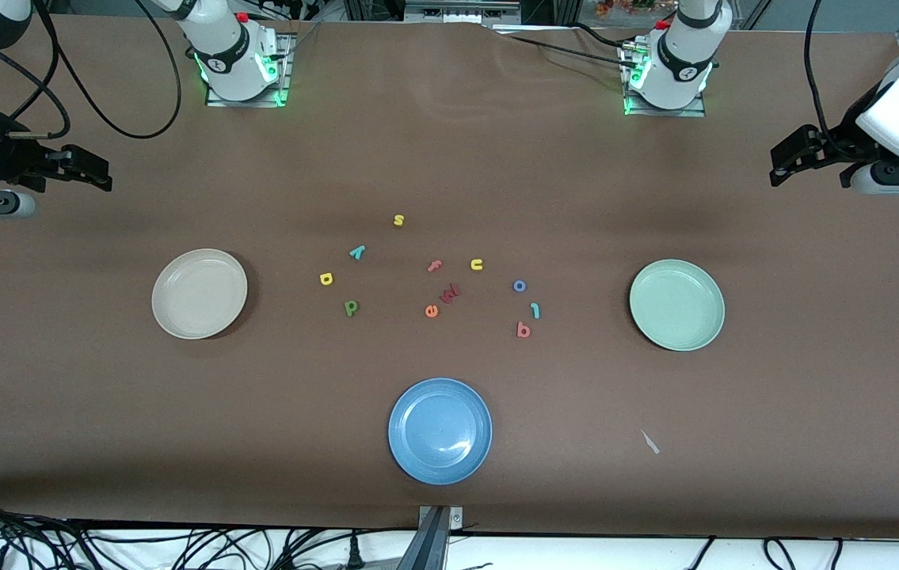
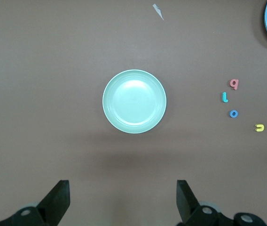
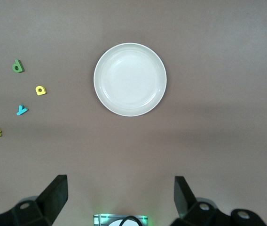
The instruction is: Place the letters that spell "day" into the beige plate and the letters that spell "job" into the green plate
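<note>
The beige plate (image 1: 199,294) (image 3: 130,79) lies empty toward the right arm's end. Beside it lie the green d (image 1: 351,307) (image 3: 18,66), yellow a (image 1: 326,278) (image 3: 40,90) and teal y (image 1: 357,252) (image 3: 21,110). The green plate (image 1: 677,305) (image 2: 134,101) lies empty toward the left arm's end, with the blue o (image 1: 519,286) (image 2: 234,113), teal j (image 1: 535,310) (image 2: 224,97) and salmon b (image 1: 523,330) (image 2: 234,84) beside it. My right gripper (image 1: 100,174) (image 3: 120,195) hangs open high over its table end. My left gripper (image 1: 782,162) (image 2: 123,197) hangs open likewise.
A blue plate (image 1: 439,430) lies nearest the front camera. Between the two letter groups lie a yellow s (image 1: 398,220), pink f (image 1: 434,266), yellow u (image 1: 477,264), red w (image 1: 450,294) and orange e (image 1: 432,311). A paper scrap (image 1: 649,442) lies near the green plate.
</note>
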Controlling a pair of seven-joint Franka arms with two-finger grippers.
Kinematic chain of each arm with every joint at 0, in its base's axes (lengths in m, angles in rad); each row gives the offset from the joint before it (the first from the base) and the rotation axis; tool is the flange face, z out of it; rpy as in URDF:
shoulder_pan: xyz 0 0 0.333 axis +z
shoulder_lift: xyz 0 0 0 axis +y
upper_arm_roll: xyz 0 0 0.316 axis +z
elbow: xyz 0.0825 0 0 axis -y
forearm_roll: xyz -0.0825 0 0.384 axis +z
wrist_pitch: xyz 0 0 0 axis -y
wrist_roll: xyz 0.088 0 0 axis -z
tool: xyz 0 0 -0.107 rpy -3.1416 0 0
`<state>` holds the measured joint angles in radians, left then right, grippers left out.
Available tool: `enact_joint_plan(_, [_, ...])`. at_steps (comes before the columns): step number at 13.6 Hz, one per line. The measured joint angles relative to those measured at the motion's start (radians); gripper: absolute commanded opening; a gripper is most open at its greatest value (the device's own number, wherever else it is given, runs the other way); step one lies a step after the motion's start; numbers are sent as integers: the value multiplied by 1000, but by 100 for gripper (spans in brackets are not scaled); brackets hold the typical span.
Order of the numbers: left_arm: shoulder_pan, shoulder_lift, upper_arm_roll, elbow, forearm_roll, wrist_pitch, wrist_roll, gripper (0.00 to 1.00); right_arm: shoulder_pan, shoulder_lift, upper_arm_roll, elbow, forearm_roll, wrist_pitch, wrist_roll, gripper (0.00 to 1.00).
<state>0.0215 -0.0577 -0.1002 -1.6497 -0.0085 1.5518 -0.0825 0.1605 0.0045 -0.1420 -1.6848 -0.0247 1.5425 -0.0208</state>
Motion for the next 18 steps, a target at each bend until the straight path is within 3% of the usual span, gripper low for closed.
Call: enact_joint_plan(18, [-7,1,-11,0,-1,0,0,100,0,1,1,-1,0,-27,0,100])
